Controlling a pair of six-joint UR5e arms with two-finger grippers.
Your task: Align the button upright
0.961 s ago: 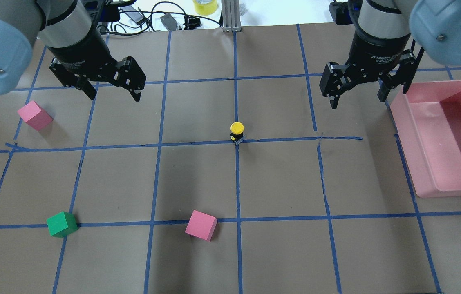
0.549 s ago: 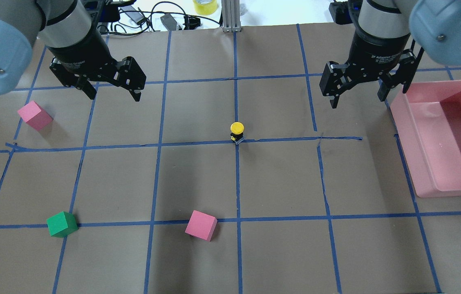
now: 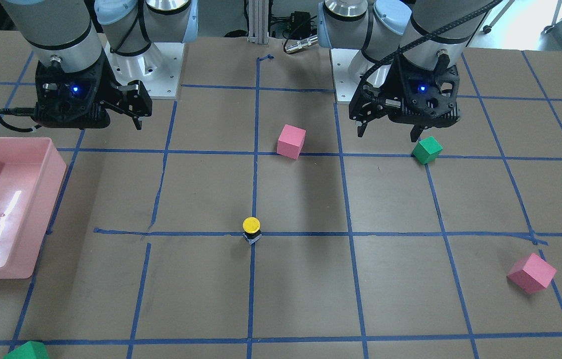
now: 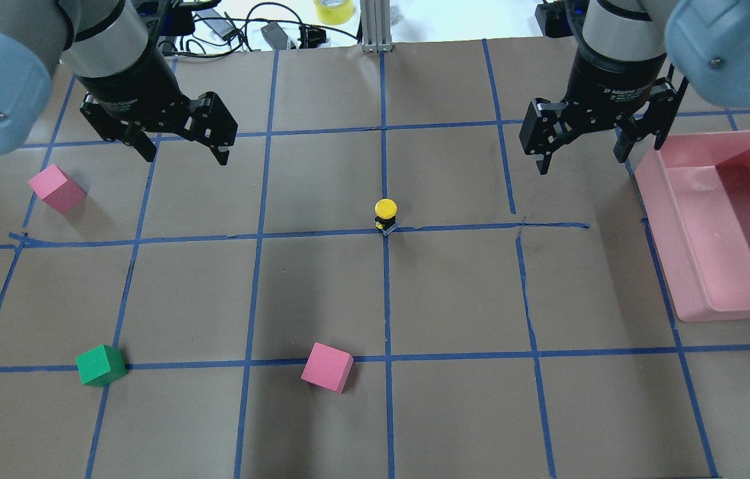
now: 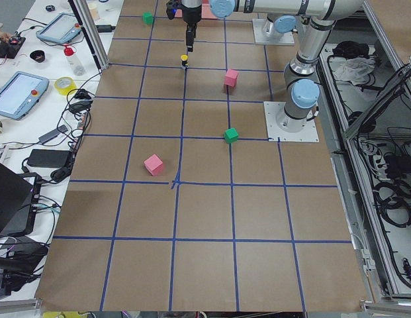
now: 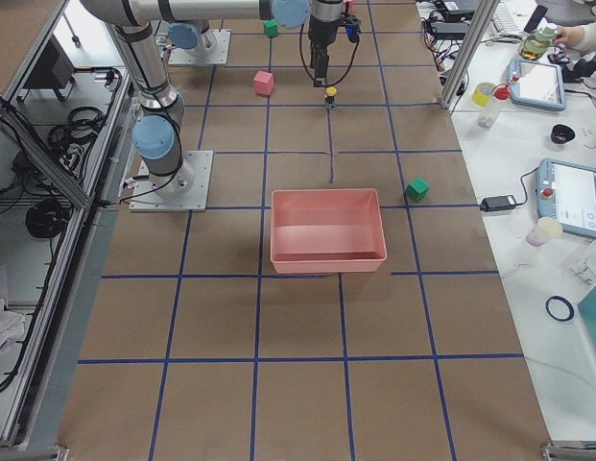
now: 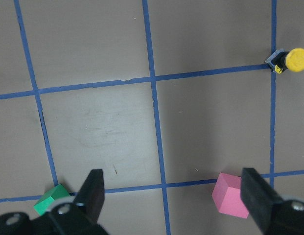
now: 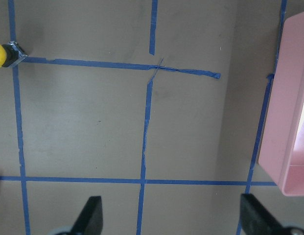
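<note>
The button (image 4: 385,213) stands upright on a blue tape crossing at the table's middle, yellow cap on top, black body and silvery base below. It also shows in the front view (image 3: 251,227), the left wrist view (image 7: 291,60) and at the edge of the right wrist view (image 8: 2,55). My left gripper (image 4: 185,158) is open and empty, raised above the table on the button's left. My right gripper (image 4: 581,165) is open and empty, raised on the button's right, beside the pink bin. Both are well apart from the button.
A pink bin (image 4: 681,266) sits at the right edge. Pink foam cubes lie at the far left (image 4: 57,188) and near the front middle (image 4: 327,366). A green cube (image 4: 101,365) lies front left. Another green cube (image 3: 27,351) sits on the operators' side.
</note>
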